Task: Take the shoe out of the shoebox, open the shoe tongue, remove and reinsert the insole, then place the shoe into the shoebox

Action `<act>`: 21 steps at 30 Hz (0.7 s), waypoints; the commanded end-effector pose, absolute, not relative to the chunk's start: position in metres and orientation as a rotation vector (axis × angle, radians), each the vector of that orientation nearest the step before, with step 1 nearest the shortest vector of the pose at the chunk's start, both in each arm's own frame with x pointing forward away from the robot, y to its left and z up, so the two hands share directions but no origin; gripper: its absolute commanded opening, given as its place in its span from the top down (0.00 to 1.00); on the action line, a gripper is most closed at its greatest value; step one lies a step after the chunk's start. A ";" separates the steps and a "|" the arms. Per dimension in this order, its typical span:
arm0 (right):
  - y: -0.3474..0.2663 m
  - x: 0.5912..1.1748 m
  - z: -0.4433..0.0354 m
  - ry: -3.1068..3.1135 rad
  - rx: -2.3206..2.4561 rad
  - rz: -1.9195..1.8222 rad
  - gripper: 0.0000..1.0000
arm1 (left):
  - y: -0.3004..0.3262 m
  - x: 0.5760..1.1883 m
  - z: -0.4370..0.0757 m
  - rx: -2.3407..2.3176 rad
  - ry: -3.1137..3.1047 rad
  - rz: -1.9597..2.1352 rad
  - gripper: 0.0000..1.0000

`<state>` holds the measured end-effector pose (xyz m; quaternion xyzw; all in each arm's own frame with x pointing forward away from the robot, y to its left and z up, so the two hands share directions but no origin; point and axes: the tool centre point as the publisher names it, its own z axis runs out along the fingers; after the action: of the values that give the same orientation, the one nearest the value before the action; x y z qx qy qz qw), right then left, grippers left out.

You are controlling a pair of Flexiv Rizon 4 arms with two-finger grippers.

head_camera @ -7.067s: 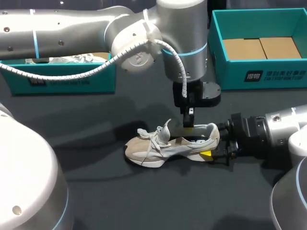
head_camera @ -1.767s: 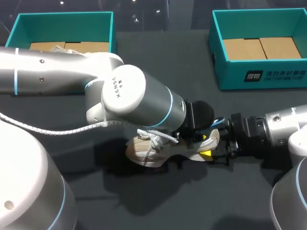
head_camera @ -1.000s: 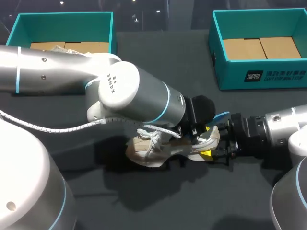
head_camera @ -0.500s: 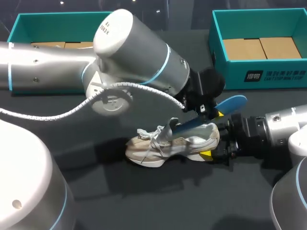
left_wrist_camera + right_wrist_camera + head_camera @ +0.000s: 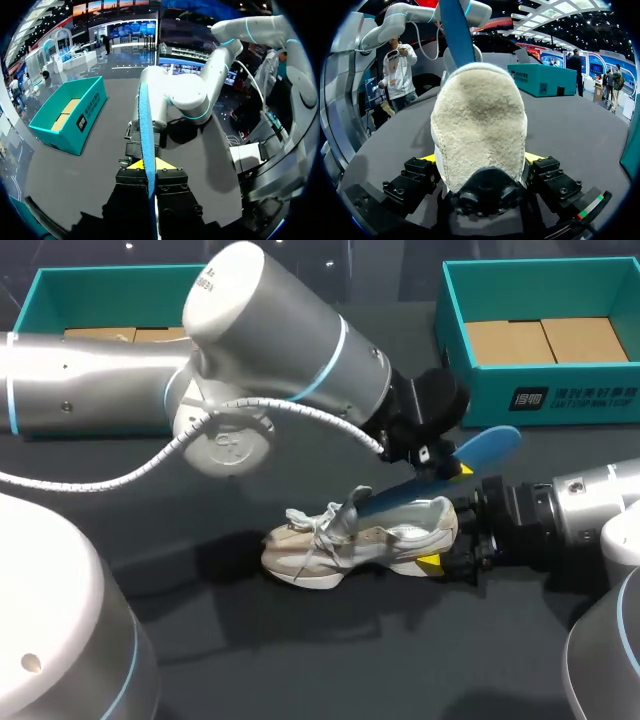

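Left wrist view shows the left gripper (image 5: 148,164) clamped on a blue insole (image 5: 146,125), seen edge-on. In the head view the insole slants up from the shoe (image 5: 340,540), which lies on the table (image 5: 330,660), heel pinched by the right gripper (image 5: 447,542). The left arm angles down past the middle; the right arm lies low. Of 2 teal boxes behind, the right shoebox (image 5: 480,390) carries white print and the left shoebox (image 5: 130,282) stands well apart.

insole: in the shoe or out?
Partly out: left gripper holds the blue insole raised at its heel end, toe end inside the shoe.
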<state>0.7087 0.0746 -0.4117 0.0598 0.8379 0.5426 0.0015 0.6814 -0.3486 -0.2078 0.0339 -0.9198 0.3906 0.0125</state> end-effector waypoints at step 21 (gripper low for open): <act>0.076 0.708 -0.412 2.634 0.190 1.696 1.00 | -0.320 0.679 -0.109 0.249 -2.368 1.652 1.00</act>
<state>0.7087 0.0745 -0.4118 0.0598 0.8379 0.5425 0.0015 0.6808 -0.3225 -0.1063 0.0839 -0.8203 0.5522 0.1229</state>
